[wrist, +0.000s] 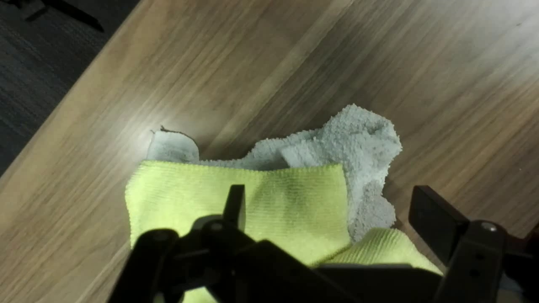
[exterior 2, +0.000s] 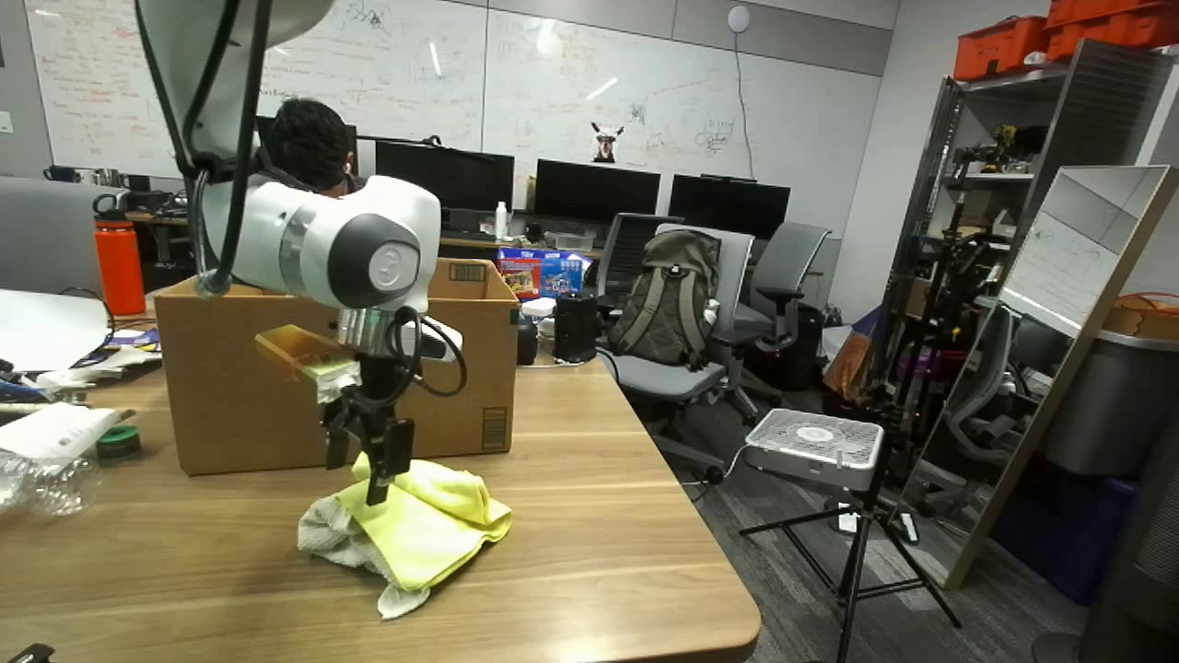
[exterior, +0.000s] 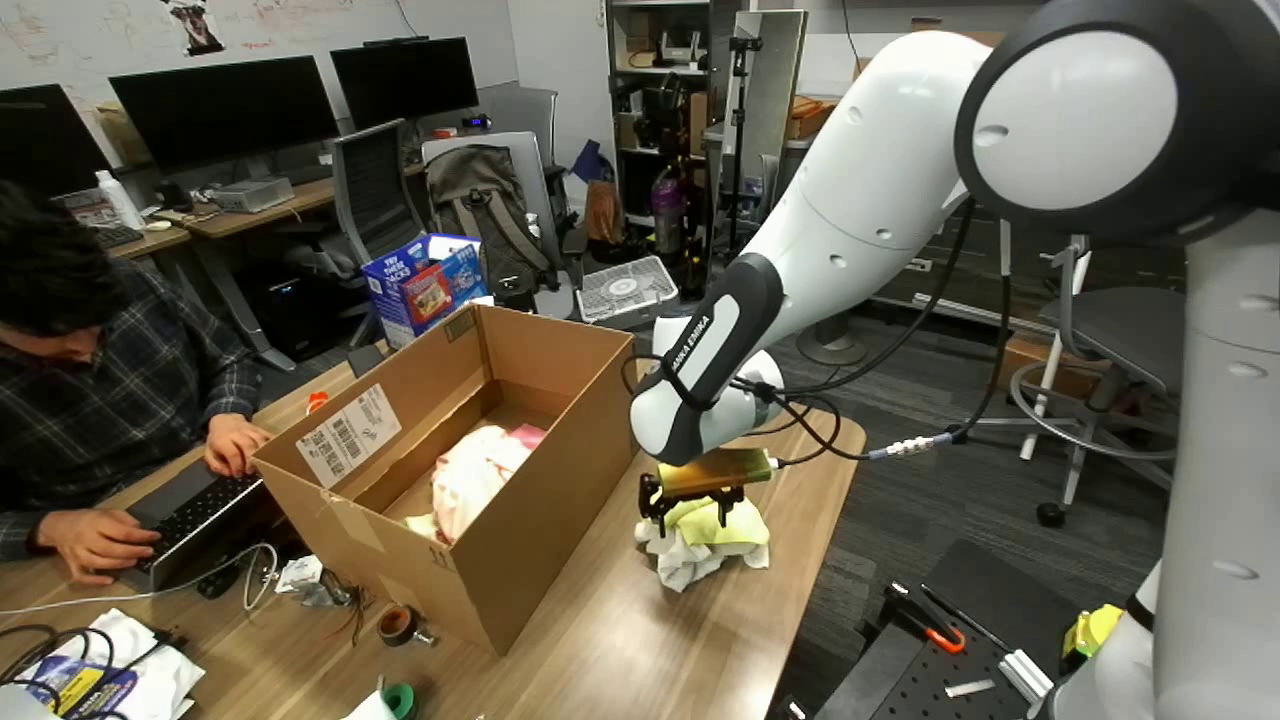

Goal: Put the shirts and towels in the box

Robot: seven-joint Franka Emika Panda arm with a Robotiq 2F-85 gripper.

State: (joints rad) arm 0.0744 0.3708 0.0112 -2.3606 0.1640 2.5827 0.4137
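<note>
Our gripper (wrist: 328, 191) stands spread over the yellow towel (wrist: 290, 210) and grey towel (wrist: 358, 145), lower middle of the wrist view; we should go low, pinch both layers, then lift above the box (exterior: 560, 520), left of centre in an exterior view.

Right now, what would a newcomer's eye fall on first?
Probably the big white robot arm, prominent in both exterior views, its open black gripper at a yellow-green cloth over a crumpled grey towel. Beside them, on the wooden table, stands a large brown cardboard box holding pale and pink cloth.
</note>
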